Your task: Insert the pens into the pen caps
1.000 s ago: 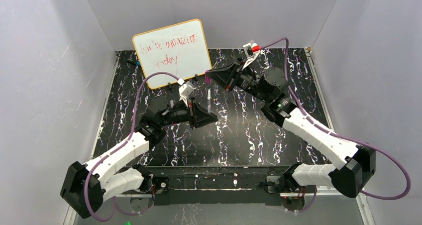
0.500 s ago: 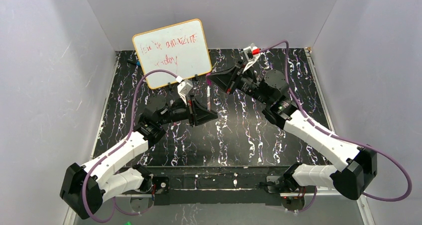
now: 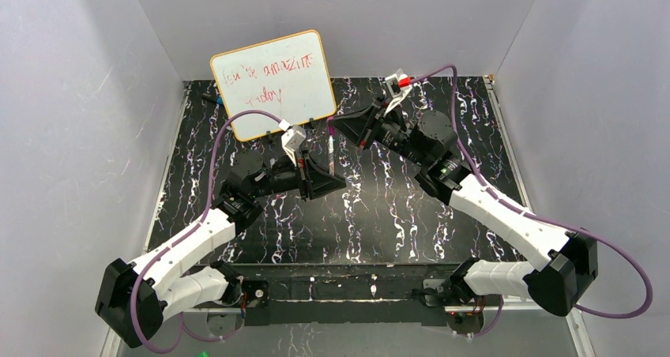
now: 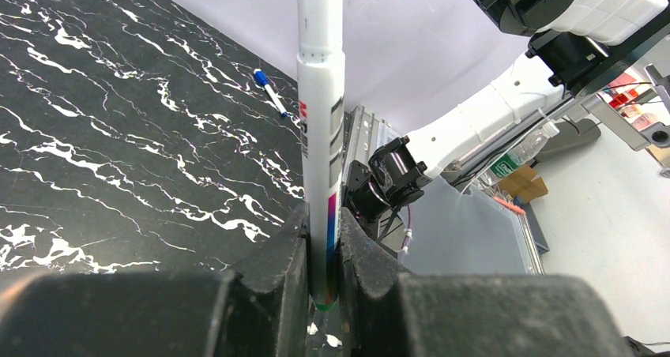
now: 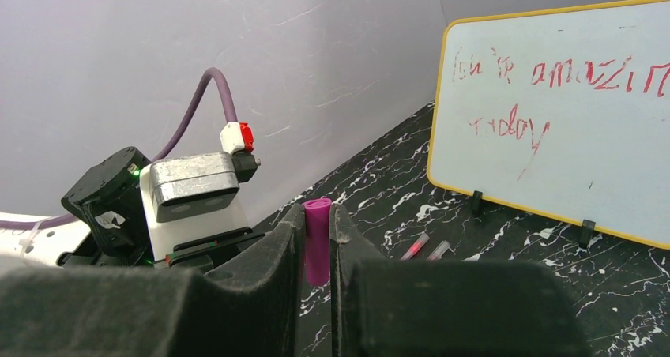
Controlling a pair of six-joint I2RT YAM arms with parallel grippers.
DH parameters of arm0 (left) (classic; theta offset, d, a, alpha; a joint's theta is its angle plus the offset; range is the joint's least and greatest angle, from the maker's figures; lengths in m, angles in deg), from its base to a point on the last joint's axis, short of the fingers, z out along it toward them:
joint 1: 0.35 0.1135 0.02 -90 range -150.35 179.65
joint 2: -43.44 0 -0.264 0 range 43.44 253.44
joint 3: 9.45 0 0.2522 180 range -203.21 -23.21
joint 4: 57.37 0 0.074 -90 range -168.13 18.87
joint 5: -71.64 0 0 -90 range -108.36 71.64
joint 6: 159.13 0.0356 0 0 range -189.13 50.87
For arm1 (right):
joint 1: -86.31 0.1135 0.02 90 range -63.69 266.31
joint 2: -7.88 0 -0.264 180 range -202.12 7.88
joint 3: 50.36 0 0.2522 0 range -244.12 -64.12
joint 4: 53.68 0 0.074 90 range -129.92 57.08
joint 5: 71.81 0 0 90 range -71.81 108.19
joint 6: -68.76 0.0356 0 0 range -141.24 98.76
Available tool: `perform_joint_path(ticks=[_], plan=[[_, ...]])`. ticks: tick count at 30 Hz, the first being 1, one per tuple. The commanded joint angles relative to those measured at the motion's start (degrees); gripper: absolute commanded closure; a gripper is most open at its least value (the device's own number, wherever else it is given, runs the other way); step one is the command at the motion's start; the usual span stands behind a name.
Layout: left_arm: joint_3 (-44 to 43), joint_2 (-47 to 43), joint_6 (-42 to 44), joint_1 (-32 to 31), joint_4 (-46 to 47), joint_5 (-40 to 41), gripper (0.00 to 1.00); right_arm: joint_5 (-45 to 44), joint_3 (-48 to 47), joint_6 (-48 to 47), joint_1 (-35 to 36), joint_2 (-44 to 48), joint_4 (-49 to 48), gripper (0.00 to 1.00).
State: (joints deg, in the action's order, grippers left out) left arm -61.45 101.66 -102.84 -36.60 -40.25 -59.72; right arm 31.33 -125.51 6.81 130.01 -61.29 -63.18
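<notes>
As earlier, cap [image 5: 318, 242] now near pen [image 4: 320, 136].

Whiteboard [image 5: 569, 112], top line: in red handwriting we read "amazin", its ending cut off at the right wrist view's edge; the short words before it we cannot settle.
Whiteboard, lower line: we read "today", also in red.
White pen [image 4: 320, 136], barrel: we see one red letter, seemingly "M", beside dark print we cannot read.
Bottle [image 4: 517, 153], green label: too small for us to read.
</notes>
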Motion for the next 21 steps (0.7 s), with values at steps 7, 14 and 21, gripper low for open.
perform_joint_path(ticks=[7, 14, 21], plan=[[0.68, -1.08, -0.21, -0.23, 1.82, -1.09, 1.00, -0.39, -4.34, -1.60, 0.21, -0.52, -2.12, 0.87], [1.02, -1.26, -0.05, -0.25, 1.80, -0.96, 1.00, 0.66, -4.97, -1.52, 0.20, -0.12, -1.91, 0.87], [0.71, -0.79, 0.12, -0.25, 1.69, -1.23, 1.00, 1.28, -4.54, -1.42, 0.17, 0.95, -1.61, 0.87]])
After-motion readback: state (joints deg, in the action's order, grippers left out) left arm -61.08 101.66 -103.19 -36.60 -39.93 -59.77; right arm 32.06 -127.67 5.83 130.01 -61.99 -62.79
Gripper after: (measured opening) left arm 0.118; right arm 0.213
